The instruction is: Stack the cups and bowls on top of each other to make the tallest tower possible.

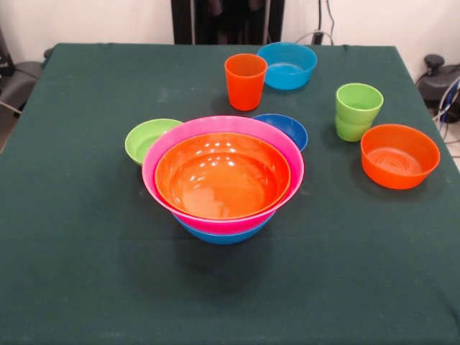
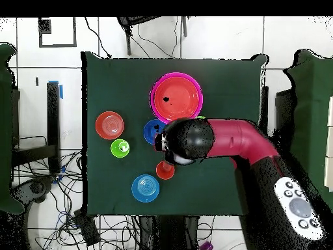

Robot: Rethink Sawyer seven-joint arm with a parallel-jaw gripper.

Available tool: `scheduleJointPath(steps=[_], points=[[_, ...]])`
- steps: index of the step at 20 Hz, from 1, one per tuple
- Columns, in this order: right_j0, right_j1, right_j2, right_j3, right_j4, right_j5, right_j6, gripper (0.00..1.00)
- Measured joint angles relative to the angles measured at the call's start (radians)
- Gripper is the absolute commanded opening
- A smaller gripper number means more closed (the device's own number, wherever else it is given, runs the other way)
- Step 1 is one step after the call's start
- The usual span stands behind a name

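the low tower [image 1: 223, 183] of large glossy plastic bowls — orange in pink on blue — sits mid-table. the tall orange plastic cup [image 1: 245, 80] stands beyond it, near the light blue bowl [image 1: 287, 65]. it looks light, stiff and slick — i'd pinch it across the rim. the red arm [image 2: 224, 139] hangs overhead; its grip state, i cannot tell.

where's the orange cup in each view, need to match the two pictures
Front view: the orange cup stands upright near the table's far edge, just left of the light blue bowl.
Overhead view: the orange cup sits low in the picture, just below the arm's black head, up and right of the light blue bowl.
Shared landmark: the tower of large bowls, pink rim around orange.
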Motion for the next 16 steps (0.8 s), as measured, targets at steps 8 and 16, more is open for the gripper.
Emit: scheduleJointPath(steps=[8,16], points=[[0.147,-0.088,-0.027,0.069,0.086,-0.107,0.112,1.00],[0.321,-0.101,-0.081,0.065,0.090,-0.113,0.235,1.00]])
